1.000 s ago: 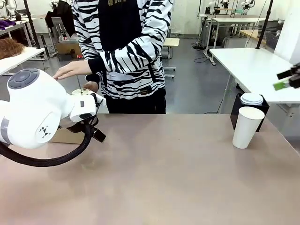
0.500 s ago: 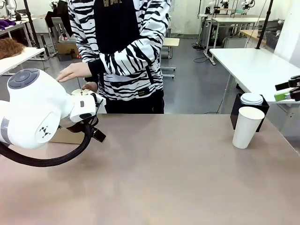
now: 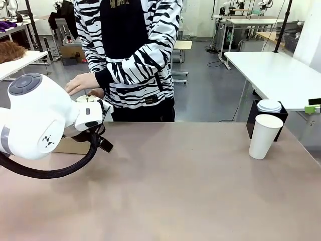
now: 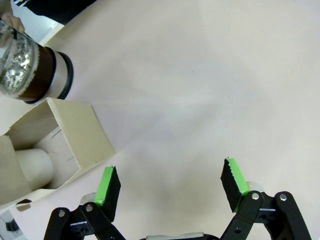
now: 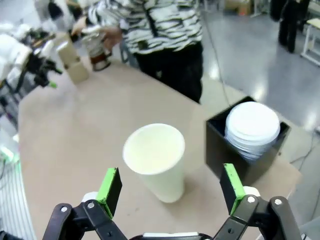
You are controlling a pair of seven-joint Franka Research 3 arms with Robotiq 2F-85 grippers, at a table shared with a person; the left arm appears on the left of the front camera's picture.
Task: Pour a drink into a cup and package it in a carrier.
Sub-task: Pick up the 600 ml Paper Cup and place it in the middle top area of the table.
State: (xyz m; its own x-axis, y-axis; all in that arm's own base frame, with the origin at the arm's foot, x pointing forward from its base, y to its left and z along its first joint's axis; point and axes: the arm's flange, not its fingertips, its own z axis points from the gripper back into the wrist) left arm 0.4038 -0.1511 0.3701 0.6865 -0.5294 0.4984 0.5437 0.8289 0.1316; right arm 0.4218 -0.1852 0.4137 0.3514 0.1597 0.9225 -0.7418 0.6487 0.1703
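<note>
Tall white paper cup [image 5: 157,172]: light, crushable, tippy; grip mid-wall softly. Both jaws fully open, empty.

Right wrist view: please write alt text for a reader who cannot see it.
The right gripper, fingers open, points down at the empty tall white cup on the table, beside a black box holding a stack of white lids. Across the table, a person holds a glass pitcher.

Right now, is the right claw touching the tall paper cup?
Apart. The front view shows a wide gap between the right claw and the white paper cup.
</note>
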